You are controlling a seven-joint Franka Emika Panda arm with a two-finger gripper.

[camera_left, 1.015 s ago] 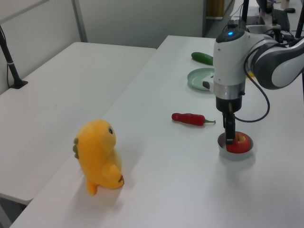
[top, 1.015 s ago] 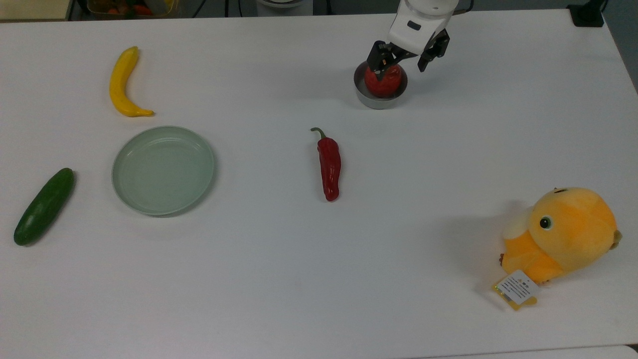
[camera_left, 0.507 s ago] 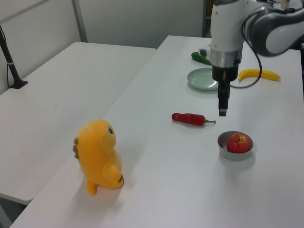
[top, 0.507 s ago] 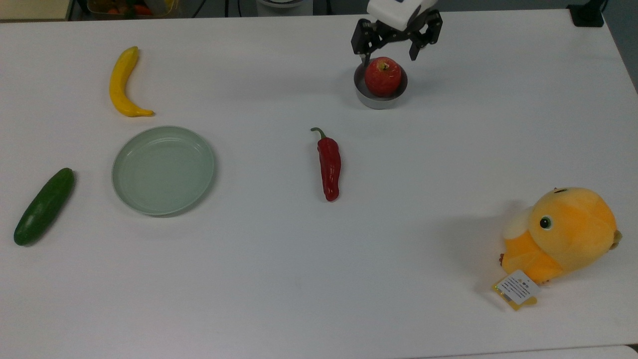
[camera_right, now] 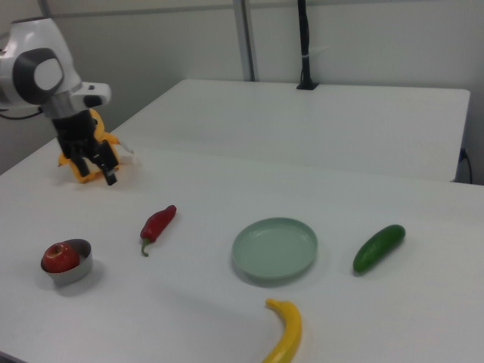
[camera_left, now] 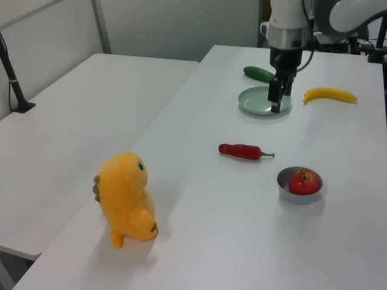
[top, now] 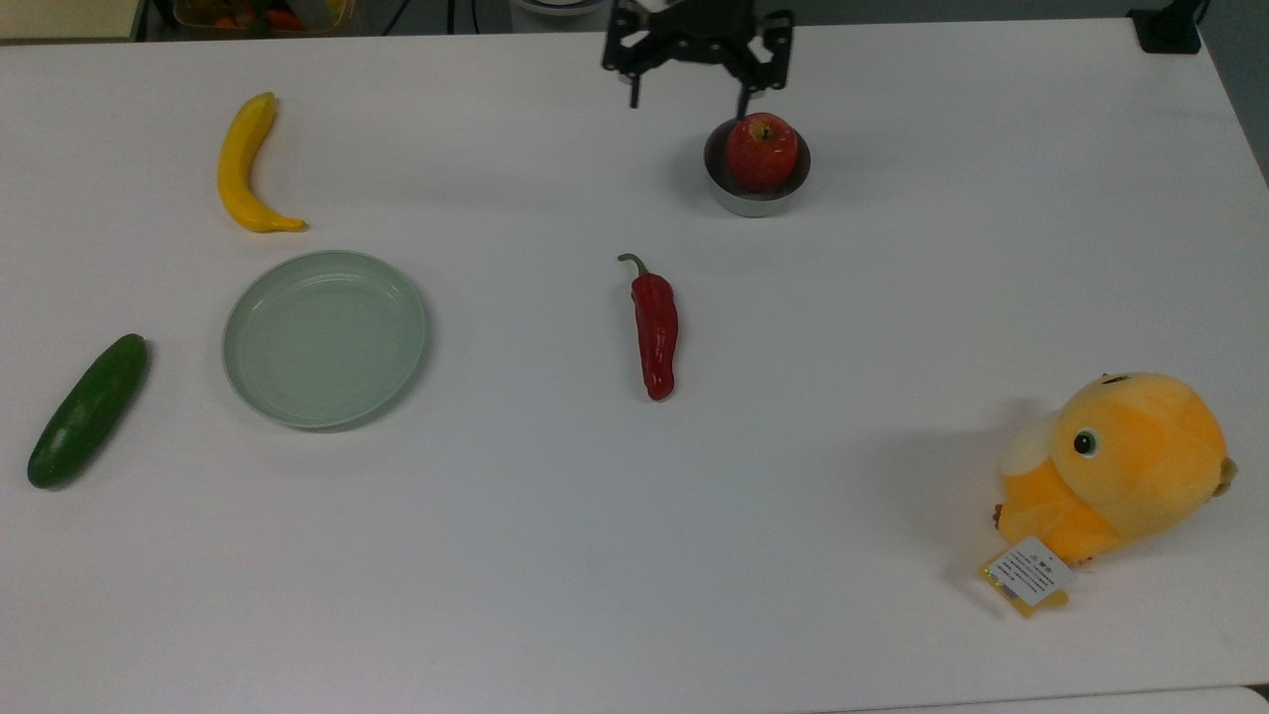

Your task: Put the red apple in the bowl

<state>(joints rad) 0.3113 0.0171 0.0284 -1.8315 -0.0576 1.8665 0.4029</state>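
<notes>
Red apple (top: pixel 761 151) seated in the grey bowl (top: pixel 756 197) near the white table's (top: pixel 615 555) far edge in the top view, gripper (top: pixel 691 94) raised above that edge, off the bowl toward the top view's left, fingers spread wide, gripping nothing.

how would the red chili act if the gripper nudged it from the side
The red chili lies flat, long and rounded, so it would probably roll or pivot. Its glossy skin looks slippery. The thin curled stem end may swing round first.
</notes>
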